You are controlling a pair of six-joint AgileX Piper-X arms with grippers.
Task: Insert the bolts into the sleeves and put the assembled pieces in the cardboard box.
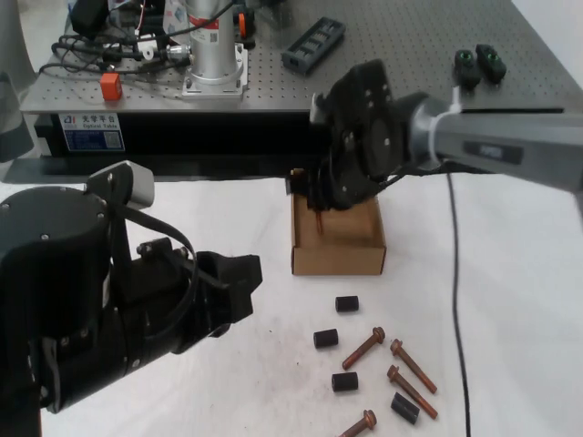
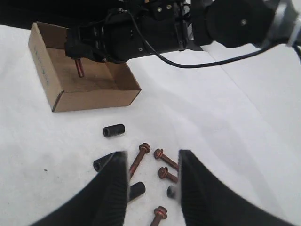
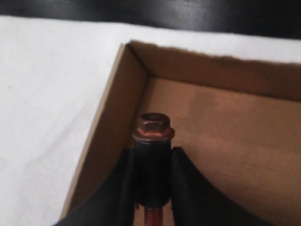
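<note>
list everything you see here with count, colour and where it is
white cloth: one, white, covering the bench
cardboard box: one, brown, on the cloth
assembled piece: one, copper bolt in black sleeve, held over the box
loose bolts: four, copper, on the cloth near the box
loose sleeves: four, black, among the bolts
black tray: one, on the grey table behind
right end effector: one, black, shut on the assembled piece
left end effector: one, black, open to the left of the loose bolts
</note>
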